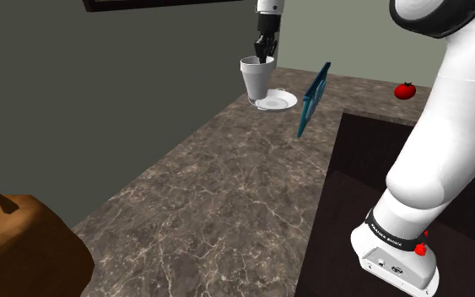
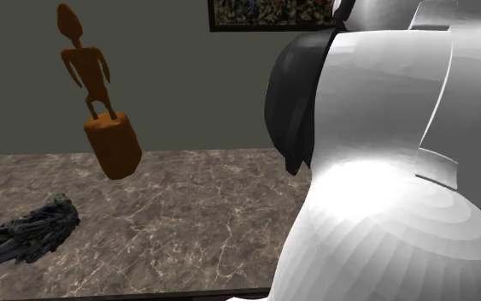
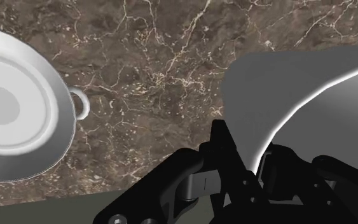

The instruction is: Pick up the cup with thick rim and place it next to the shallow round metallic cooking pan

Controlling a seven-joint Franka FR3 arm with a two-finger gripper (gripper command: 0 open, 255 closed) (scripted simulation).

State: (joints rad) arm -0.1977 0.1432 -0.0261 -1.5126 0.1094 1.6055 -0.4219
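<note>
We find no writing that we can read; a dark band with pale marks rings the arm (image 1: 429,143) low down, but its letters are too small to make out.

By our count there is one of each thing. One white cup (image 1: 256,78) with a thick rim stands just beside the shallow round pan (image 1: 291,99), which is drawn white and grey with a small loop handle. We cannot tell whether the cup's foot rests on the brown marbled counter (image 1: 227,194) or touches the pan's edge. The gripper (image 1: 265,57) comes down from above and pinches the cup's rim, one black finger inside the wall and one outside; in the wrist view the gripper (image 3: 250,162) straddles that white rim.

The cup (image 3: 298,89) shows a plain grey inside, and the pan (image 3: 50,83) shows its bare pale floor.

One blue flat slab (image 1: 314,99) leans tilted near the pan. One red tomato (image 1: 406,90) lies beyond the slab, farther from the pan. One brown carved figure (image 2: 89,68) on a rounded base stands well apart from the pan. One dark tangled object (image 2: 33,229) lies on the counter; we cannot place it by the pan. One framed picture (image 2: 272,15) hangs on the wall.
</note>
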